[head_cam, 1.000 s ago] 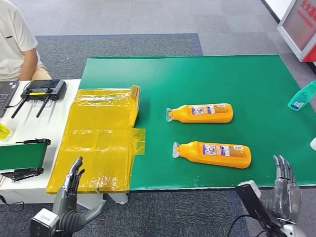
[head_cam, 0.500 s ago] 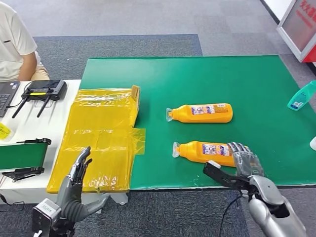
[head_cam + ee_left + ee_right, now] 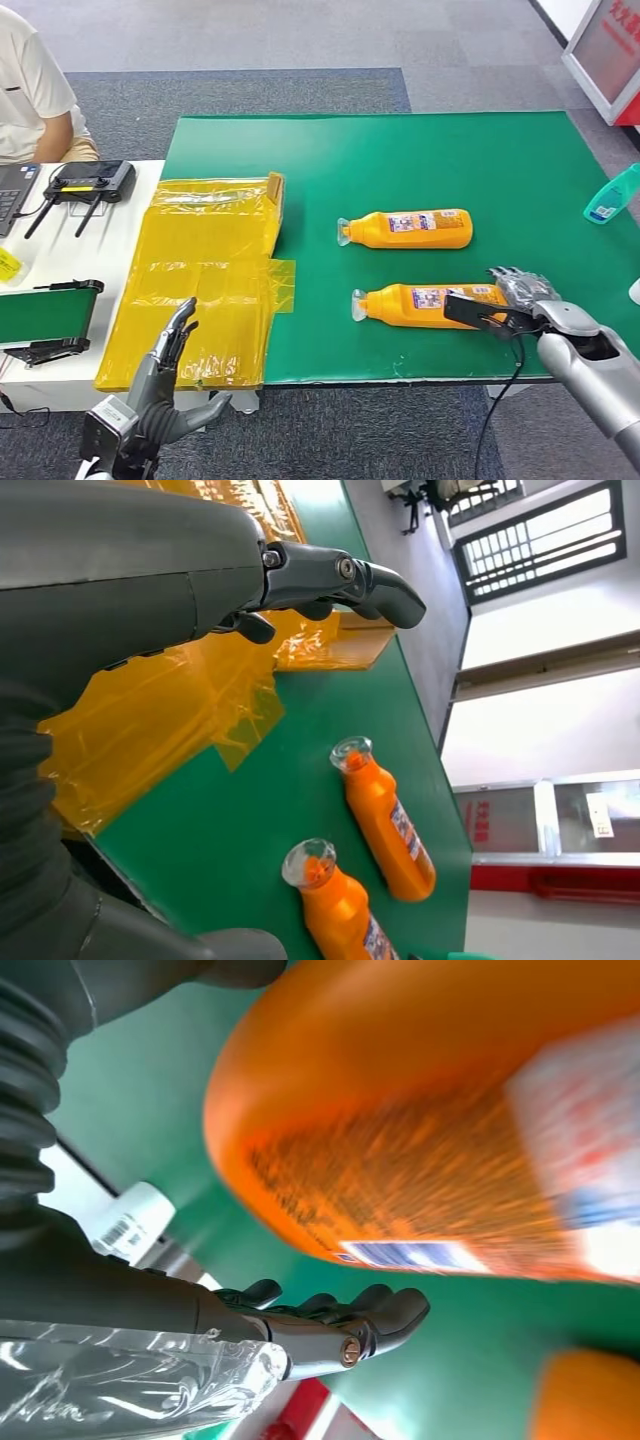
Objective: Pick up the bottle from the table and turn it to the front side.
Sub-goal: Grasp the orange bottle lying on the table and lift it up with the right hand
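My right arm (image 3: 596,365) is a smooth silver shell with a black cable (image 3: 498,410) hanging below it. The right robot hand (image 3: 521,290) has dark fingers; its wrist view shows a grey ribbed cover (image 3: 26,1110), a brass screw (image 3: 349,1351) and clear plastic wrap (image 3: 136,1380).

A big green mat (image 3: 468,160) covers the table. A yellow plastic sheet (image 3: 200,280) lies on its left side and hangs over onto a white table (image 3: 53,250). At the far end of the sheet sits a small brown flap (image 3: 276,192). On the white table there is a black box with two thin sticks (image 3: 89,183), part of a laptop (image 3: 13,190), a yellow sticker (image 3: 7,266) and a small green belt in a black frame (image 3: 47,318). A person in a white shirt (image 3: 29,85) sits behind it. A blue-green bottle (image 3: 610,194) lies at the right edge of the mat. The floor is grey carpet (image 3: 249,40).
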Robot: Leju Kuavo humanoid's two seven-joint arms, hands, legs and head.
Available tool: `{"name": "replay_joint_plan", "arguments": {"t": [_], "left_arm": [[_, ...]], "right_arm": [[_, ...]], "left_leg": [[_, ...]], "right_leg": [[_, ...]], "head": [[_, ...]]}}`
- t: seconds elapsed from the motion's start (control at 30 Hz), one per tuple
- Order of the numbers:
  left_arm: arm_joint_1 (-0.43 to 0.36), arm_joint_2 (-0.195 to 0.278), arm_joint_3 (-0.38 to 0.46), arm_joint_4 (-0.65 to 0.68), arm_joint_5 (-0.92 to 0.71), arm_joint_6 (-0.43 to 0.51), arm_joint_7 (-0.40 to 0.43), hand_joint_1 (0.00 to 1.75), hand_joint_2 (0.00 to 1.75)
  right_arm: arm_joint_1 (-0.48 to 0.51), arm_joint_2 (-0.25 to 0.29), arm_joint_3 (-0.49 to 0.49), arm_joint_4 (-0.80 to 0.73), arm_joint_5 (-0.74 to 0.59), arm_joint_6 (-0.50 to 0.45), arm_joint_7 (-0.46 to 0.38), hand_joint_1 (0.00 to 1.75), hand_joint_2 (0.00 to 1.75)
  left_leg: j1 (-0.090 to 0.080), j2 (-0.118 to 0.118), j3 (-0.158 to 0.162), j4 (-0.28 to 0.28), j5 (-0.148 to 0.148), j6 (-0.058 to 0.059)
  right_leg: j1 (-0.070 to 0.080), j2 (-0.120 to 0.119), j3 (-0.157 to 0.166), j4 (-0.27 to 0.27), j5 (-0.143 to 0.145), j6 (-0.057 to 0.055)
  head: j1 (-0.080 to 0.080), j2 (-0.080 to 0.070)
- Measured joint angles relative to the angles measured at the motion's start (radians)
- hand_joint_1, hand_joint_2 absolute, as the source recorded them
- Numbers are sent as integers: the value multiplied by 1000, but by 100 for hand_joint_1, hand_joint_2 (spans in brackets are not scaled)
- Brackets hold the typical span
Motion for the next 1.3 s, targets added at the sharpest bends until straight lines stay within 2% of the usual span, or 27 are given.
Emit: {"name": "replay_joint_plan", "arguments": {"t": [0.13,0.3,0.7,1.3], "left_arm": [[2,7,-14,6,12,5,-2,0,175],[1,13,-20,12,24,4,-2,0,175],[-17,17,-28,49,55,-28,13,0,175],[-44,14,-49,120,66,-57,17,0,175]], "right_arm": [[4,-38,21,12,-15,-8,5,0,175],[13,-56,39,18,-27,-14,7,0,175],[5,-60,65,29,-62,-13,0,0,175],[-103,-47,132,52,-61,-4,2,0,175]], "left_leg": [[0,0,0,0,-1,0],[0,0,0,0,-1,0],[0,0,0,0,0,0],[0,0,-1,0,0,0]], "right_leg": [[0,0,0,-1,0,0],[0,0,0,-1,0,0],[0,0,0,-1,0,0],[0,0,0,-1,0,0]], "head": [[0,0],[0,0],[0,0],[0,0]]}}
